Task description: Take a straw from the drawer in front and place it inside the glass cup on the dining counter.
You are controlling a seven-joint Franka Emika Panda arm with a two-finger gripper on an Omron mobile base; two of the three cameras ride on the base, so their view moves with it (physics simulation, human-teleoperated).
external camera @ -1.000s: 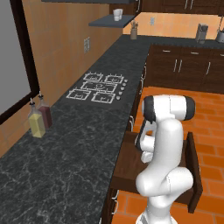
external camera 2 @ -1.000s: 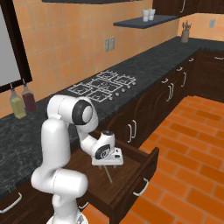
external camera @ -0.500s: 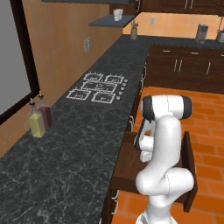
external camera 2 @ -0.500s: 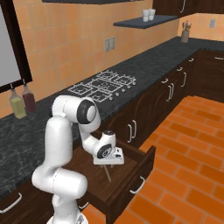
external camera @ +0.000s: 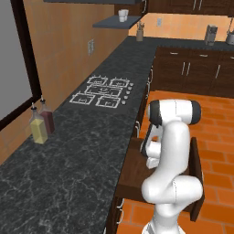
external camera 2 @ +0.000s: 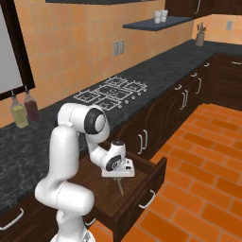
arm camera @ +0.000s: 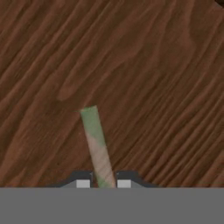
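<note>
Grabbing the straw (arm camera: 97, 146) is the step I am on. My claw (arm camera: 100, 183) is down in the open drawer (external camera 2: 151, 177), low in the middle of the right base view. In the hand view, the straw runs up from between the two finger tips at the bottom of the frame, but the tips do not yet sit tight against it on both sides. So I judge the claw is not yet closed on the straw. The straw is thin and pale, with a bit of green near its far end. In the right base view I can see it as a small thin stick (external camera 2: 120, 186) poking down under the claw toward the drawer floor.

I see nothing in the drawer but the straw, just brown wood.

Next I think I must close the claw and lift the straw straight up out of the drawer. It is very thin, so it could slip or tip if I go fast. I should go slow and keep the hold tight. I must also keep it away from the drawer's front wall on the way up.

After that I would have to turn and find the glass cup. Along the left of both base views is a black speckled desk (external camera: 68, 151) with a stove top (external camera: 103, 90) and two bottles (external camera: 41, 123). That is not where the cup goes.
</note>
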